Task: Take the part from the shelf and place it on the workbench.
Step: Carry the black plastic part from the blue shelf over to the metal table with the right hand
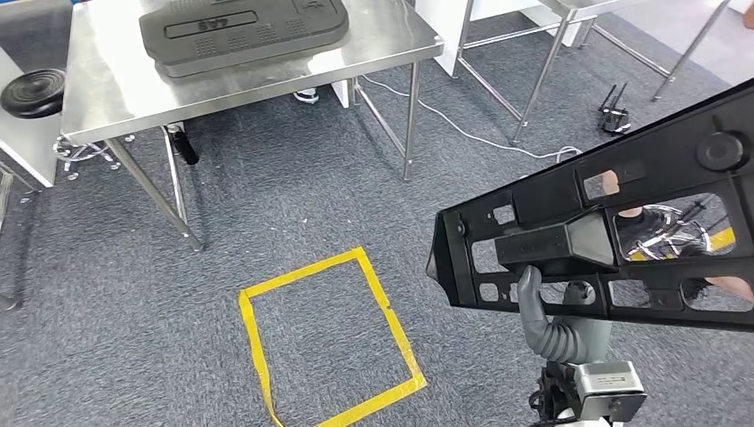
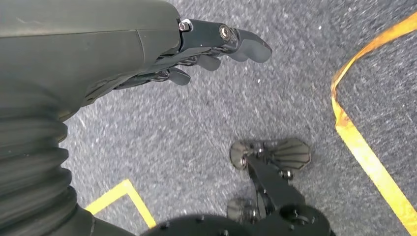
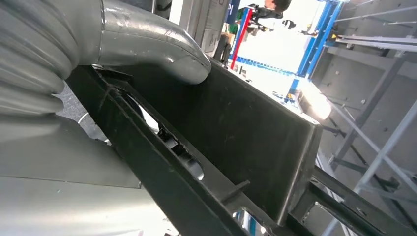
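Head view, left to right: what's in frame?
Black round stool seat → steel workbench with a dark moulded panel on it → yellow tape square on the carpet → black frame part held by the right hand.

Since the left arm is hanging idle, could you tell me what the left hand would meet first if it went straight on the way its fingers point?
Probably the grey carpet: the left hand holds nothing, though depth is unclear.
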Tool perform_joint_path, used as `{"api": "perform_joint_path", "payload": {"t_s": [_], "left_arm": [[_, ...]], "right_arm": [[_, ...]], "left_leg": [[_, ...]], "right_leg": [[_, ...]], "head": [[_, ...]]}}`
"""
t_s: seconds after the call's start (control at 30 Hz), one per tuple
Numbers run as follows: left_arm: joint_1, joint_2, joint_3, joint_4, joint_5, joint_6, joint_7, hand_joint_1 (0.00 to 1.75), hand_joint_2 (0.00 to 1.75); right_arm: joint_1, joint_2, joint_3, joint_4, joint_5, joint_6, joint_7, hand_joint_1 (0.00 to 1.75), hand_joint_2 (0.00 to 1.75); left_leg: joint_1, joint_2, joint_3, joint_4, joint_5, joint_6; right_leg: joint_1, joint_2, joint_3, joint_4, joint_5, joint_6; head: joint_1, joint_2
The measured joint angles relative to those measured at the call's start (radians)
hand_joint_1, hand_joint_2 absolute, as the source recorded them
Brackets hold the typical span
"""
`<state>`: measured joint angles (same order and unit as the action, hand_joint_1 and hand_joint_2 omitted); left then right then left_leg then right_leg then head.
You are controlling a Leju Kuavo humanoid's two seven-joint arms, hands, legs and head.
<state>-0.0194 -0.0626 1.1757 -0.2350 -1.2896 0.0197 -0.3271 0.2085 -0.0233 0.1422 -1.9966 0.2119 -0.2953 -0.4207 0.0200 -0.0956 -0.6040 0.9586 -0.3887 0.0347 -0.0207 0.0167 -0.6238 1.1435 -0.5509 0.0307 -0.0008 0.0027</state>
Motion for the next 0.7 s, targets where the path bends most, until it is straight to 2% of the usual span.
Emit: {"api": "perform_joint_path", "payload": {"t_s": [0.03, 0.07, 0.1, 0.13, 0.17, 0.2, 0.23, 0.27, 0.33, 0.37, 0.43, 0.5, 0.53, 0.57, 0.6, 0.63, 0.7], "left_arm": [[0.0, 0.0, 0.001, 0.0, 0.0, -0.001, 0.001, 0.0, 1.75], [-0.001, 0.0, 0.002, 0.0, 0.0, -0.002, 0.001, 0.0, 1.75], [-0.001, 0.0, 0.004, 0.0, 0.0, -0.004, 0.001, 0.0, 1.75], [-0.001, -0.001, 0.006, 0.0, 0.0, -0.005, 0.001, 0.0, 1.75], [-0.001, -0.001, 0.007, 0.001, 0.0, -0.007, 0.001, 0.0, 1.75], [0.0, 0.0, 0.008, 0.0, 0.0, -0.008, 0.001, 0.0, 1.75], [0.0, 0.002, 0.009, 0.0, 0.0, -0.008, 0.002, 0.0, 1.75], [0.0, 0.003, 0.009, 0.0, 0.0, -0.008, 0.002, 0.0, 1.75], [0.002, 0.004, 0.011, 0.0, 0.0, -0.008, 0.002, 0.0, 1.75], [0.003, 0.004, 0.012, 0.0, -0.001, -0.008, 0.003, 0.0, 1.75], [0.003, 0.003, 0.013, 0.0, -0.001, -0.008, 0.004, 0.0, 1.75], [0.001, 0.003, 0.014, 0.0, -0.001, -0.009, 0.004, 0.0, 1.75], [0.0, 0.003, 0.014, 0.001, -0.001, -0.009, 0.004, 0.0, 1.75], [0.0, 0.003, 0.015, 0.001, -0.001, -0.01, 0.005, 0.0, 1.75], [0.001, 0.003, 0.015, 0.001, -0.001, -0.01, 0.006, 0.0, 1.75], [0.002, 0.003, 0.015, 0.001, -0.001, -0.01, 0.007, 0.0, 1.75], [0.003, 0.004, 0.016, 0.001, -0.002, -0.01, 0.008, 0.0, 1.75]], "right_arm": [[0.0, 0.0, 0.0, 0.001, 0.0, 0.0, 0.0, 1.5, 1.75], [0.0, 0.0, 0.0, 0.002, 0.0, 0.0, 0.001, 1.5, 1.75], [0.001, -0.001, 0.0, 0.002, 0.0, 0.0, 0.001, 1.5, 1.75], [0.001, -0.001, 0.0, 0.003, 0.0, 0.0, 0.001, 1.5, 1.75], [0.001, -0.001, 0.0, 0.003, 0.0, 0.0, 0.001, 1.5, 1.75], [0.0, -0.001, 0.001, 0.004, 0.001, 0.0, 0.001, 1.5, 1.75], [0.0, 0.0, 0.001, 0.004, 0.001, 0.0, 0.001, 1.5, 1.75], [0.0, 0.0, 0.002, 0.005, 0.001, 0.0, 0.002, 1.5, 1.75], [0.0, -0.001, 0.003, 0.006, 0.001, 0.0, 0.002, 1.5, 1.75], [0.0, -0.001, 0.003, 0.006, 0.001, 0.0, 0.003, 1.5, 1.75], [0.001, 0.0, 0.005, 0.006, 0.002, 0.0, 0.003, 1.5, 1.75], [0.001, 0.0, 0.007, 0.006, 0.002, 0.0, 0.003, 1.5, 1.75], [0.001, 0.0, 0.008, 0.006, 0.002, 0.0, 0.003, 1.5, 1.75], [0.001, 0.0, 0.008, 0.006, 0.002, 0.001, 0.003, 1.5, 1.75], [0.002, 0.0, 0.008, 0.007, 0.002, 0.001, 0.003, 1.5, 1.75], [0.002, 0.0, 0.009, 0.007, 0.003, 0.001, 0.003, 1.5, 1.75], [0.002, 0.0, 0.009, 0.008, 0.003, 0.001, 0.003, 1.5, 1.75]], "left_leg": [[0.001, 0.003, 0.0, 0.0, -0.001, 0.0], [0.001, 0.005, 0.0, 0.001, -0.003, -0.001], [0.003, 0.006, 0.0, 0.002, -0.005, -0.004], [0.005, 0.005, 0.001, 0.004, -0.007, -0.009], [0.008, 0.004, 0.001, 0.009, -0.01, -0.016], [0.01, 0.003, 0.0, 0.016, -0.015, -0.025], [0.009, 0.001, -0.001, 0.024, -0.023, -0.034], [0.007, 0.0, -0.001, 0.03, -0.03, -0.042], [0.005, -0.001, 0.001, 0.034, -0.038, -0.053], [0.008, 0.003, 0.002, 0.035, -0.039, -0.056], [0.01, 0.038, -0.012, 0.075, -0.059, -0.061], [0.008, 0.079, -0.072, 0.197, -0.115, -0.061], [0.008, 0.087, -0.114, 0.271, -0.143, -0.06], [0.008, 0.09, -0.15, 0.328, -0.156, -0.058], [0.007, 0.09, -0.17, 0.35, -0.15, -0.055], [0.006, 0.091, -0.169, 0.331, -0.122, -0.049], [-0.002, 0.096, -0.119, 0.208, -0.041, -0.03]], "right_leg": [[-0.003, -0.003, -0.035, 0.065, -0.027, 0.001], [-0.006, -0.004, -0.059, 0.109, -0.04, 0.006], [-0.01, -0.005, -0.064, 0.116, -0.038, 0.017], [-0.014, -0.006, -0.046, 0.08, -0.019, 0.03], [-0.019, -0.006, -0.008, 0.01, 0.009, 0.045], [-0.022, -0.004, 0.029, -0.057, 0.034, 0.055], [-0.024, -0.002, 0.06, -0.112, 0.051, 0.055], [-0.023, -0.001, 0.078, -0.139, 0.059, 0.047], [-0.019, -0.003, 0.085, -0.143, 0.063, 0.02], [-0.018, -0.005, 0.088, -0.141, 0.065, 0.01], [-0.017, -0.012, 0.096, -0.142, 0.063, -0.004], [-0.012, -0.021, 0.109, -0.142, 0.054, -0.017], [-0.008, -0.026, 0.115, -0.142, 0.049, -0.023], [-0.004, -0.031, 0.122, -0.142, 0.042, -0.026], [-0.001, -0.034, 0.13, -0.142, 0.035, -0.028], [0.002, -0.036, 0.14, -0.142, 0.027, -0.027], [0.004, -0.04, 0.163, -0.143, 0.007, -0.024]], "head": [[0.0, 0.0], [-0.001, 0.0], [-0.001, 0.0], [-0.001, 0.0], [-0.001, 0.0], [0.0, 0.0], [0.001, 0.0], [0.002, 0.0], [0.001, 0.0], [0.0, 0.0], [-0.002, 0.0], [-0.003, 0.0], [-0.004, 0.0], [-0.003, 0.0], [-0.003, 0.0], [-0.003, 0.0], [-0.003, 0.0]]}}
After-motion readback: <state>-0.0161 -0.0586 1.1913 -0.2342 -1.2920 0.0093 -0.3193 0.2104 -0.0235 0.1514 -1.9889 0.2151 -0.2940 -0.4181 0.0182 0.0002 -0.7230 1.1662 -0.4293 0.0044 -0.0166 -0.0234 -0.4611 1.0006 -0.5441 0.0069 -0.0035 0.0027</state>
